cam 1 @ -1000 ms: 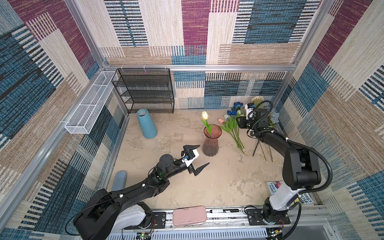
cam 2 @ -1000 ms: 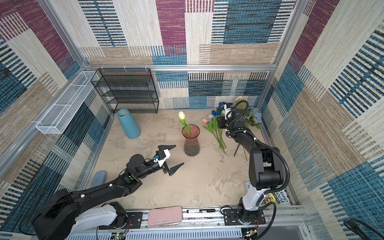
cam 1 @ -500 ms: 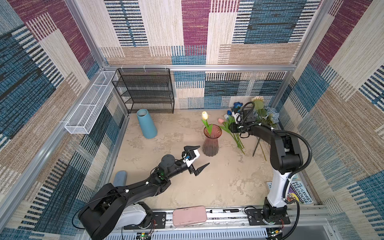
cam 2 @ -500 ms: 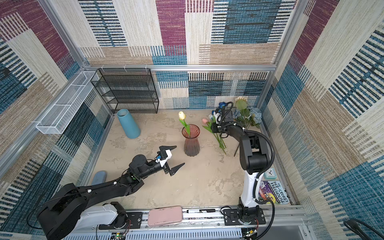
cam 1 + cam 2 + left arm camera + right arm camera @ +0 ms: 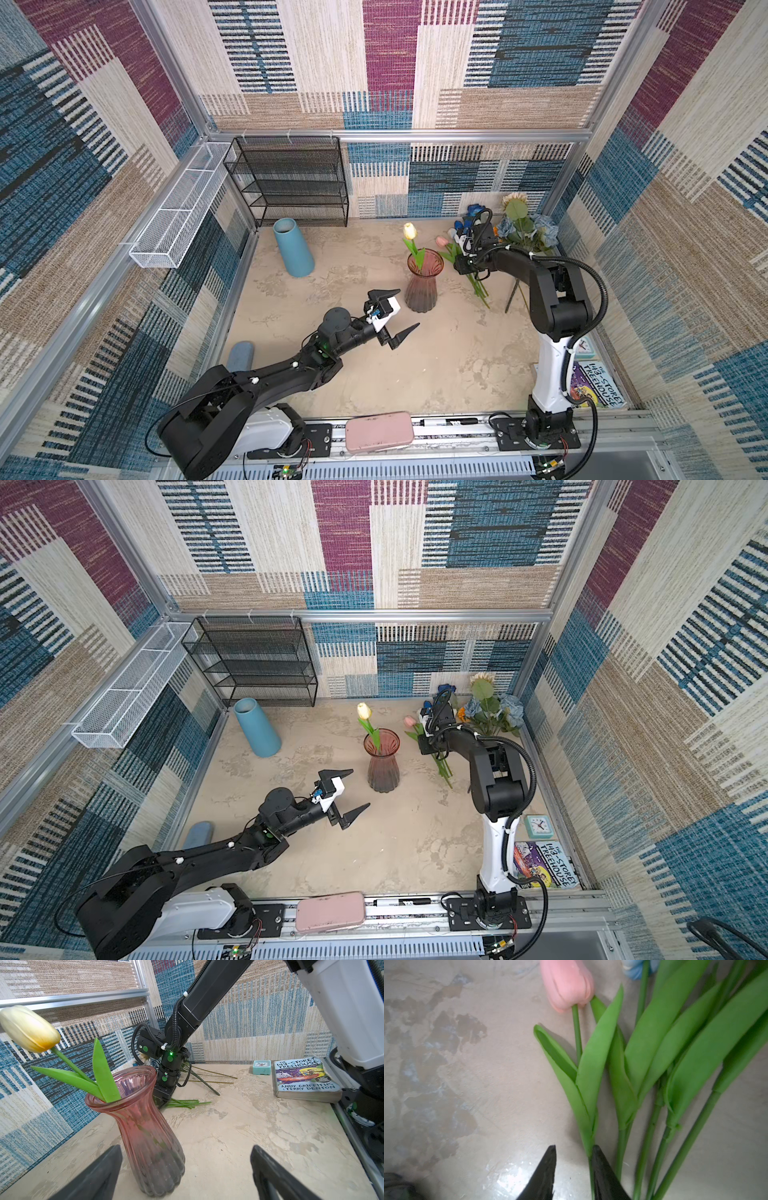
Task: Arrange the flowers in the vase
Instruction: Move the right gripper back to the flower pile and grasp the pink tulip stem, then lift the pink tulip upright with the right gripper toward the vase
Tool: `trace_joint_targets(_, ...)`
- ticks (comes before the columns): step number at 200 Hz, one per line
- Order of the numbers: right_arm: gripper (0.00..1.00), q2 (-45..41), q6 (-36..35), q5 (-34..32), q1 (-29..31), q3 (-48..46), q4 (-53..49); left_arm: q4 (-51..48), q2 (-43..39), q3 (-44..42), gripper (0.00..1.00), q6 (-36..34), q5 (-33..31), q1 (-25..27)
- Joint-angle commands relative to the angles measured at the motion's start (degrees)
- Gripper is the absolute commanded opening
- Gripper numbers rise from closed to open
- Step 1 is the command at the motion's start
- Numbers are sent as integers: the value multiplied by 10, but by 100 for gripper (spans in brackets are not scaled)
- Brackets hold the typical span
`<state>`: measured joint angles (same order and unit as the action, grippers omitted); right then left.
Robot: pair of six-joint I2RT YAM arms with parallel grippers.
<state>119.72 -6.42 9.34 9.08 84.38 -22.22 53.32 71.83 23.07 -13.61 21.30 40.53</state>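
My left fingers (image 5: 405,333) spread, arm low beside vase (image 5: 421,286) | right fingers (image 5: 602,1174), arm bowed, slightly apart, one against pink tulip (image 5: 566,985) stem (wrist view only)

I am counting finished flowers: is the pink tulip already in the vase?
No, the pink tulip lies flat on the table; only the cream tulip stands in the vase.

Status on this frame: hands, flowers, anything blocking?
Left hand open, hovering near vase. Right hand part-open, straddling pink tulip stem. Cream tulip in vase. Nothing seen blocking.
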Motion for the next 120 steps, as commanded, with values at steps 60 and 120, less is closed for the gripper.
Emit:
trace_joint_targets(60,33,16,-3,-4,4,-3,9,19,-2,3,99,-9,-8,0)
trace_joint_targets(120,13,15,6,27,18,-7,17,30,7,3,99,-8,-12,0)
